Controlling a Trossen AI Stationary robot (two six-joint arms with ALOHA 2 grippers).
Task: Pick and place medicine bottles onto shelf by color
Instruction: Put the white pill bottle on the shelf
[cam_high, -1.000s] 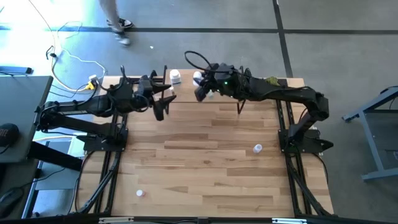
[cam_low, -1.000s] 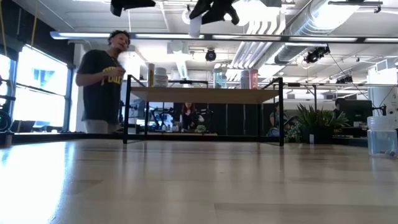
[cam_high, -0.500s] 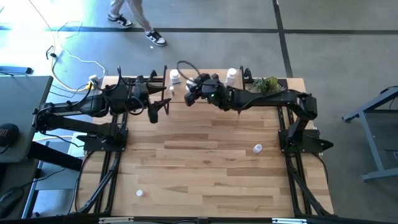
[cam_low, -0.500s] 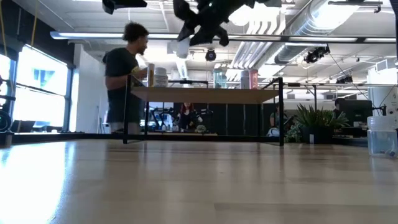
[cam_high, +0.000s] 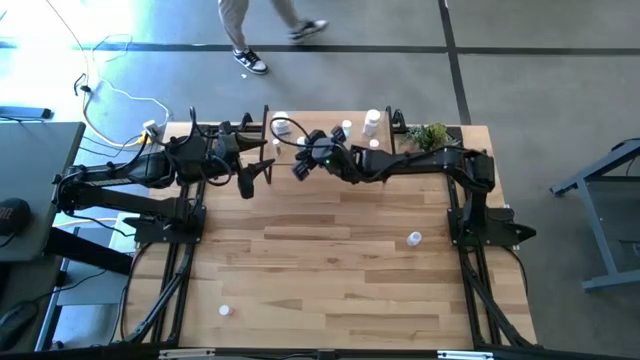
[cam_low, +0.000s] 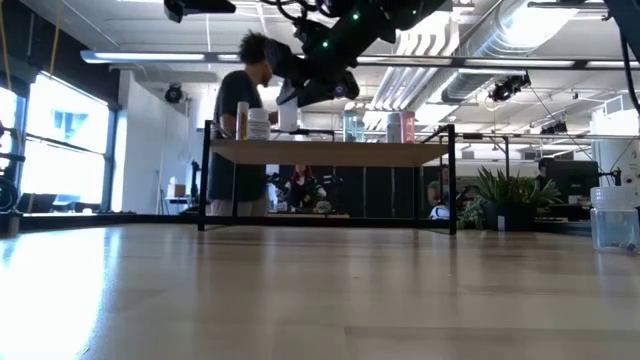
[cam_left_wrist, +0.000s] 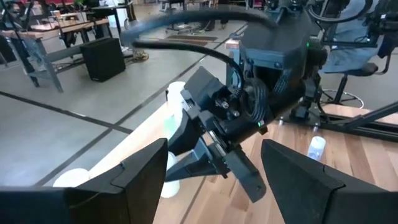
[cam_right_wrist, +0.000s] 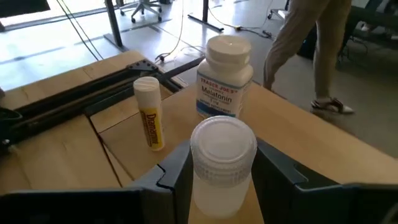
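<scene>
Left side of the table: the left end effector hangs above the far-left part of the slatted top, just in front of the shelf, its two dark fingers spread wide with nothing between them. On the near-left of the table lies one small bottle, well apart from everything else.

Centre: the right end effector reaches across from the right side to the left part of the shelf and is clamped on a translucent white bottle, held upright between its fingers. In the right wrist view, two items stand on the shelf just beyond the held bottle: a white bottle with a blue-printed label and a slim tube with a yellow label. In the low view the arm and the held bottle sit just above the shelf board, near its left legs.

Right of centre: three more white bottles stand on the shelf, with a small green plant at its right end. A further small bottle lies on the table's right half, near the right arm's base.

Beyond the table, a person walks across the floor.
</scene>
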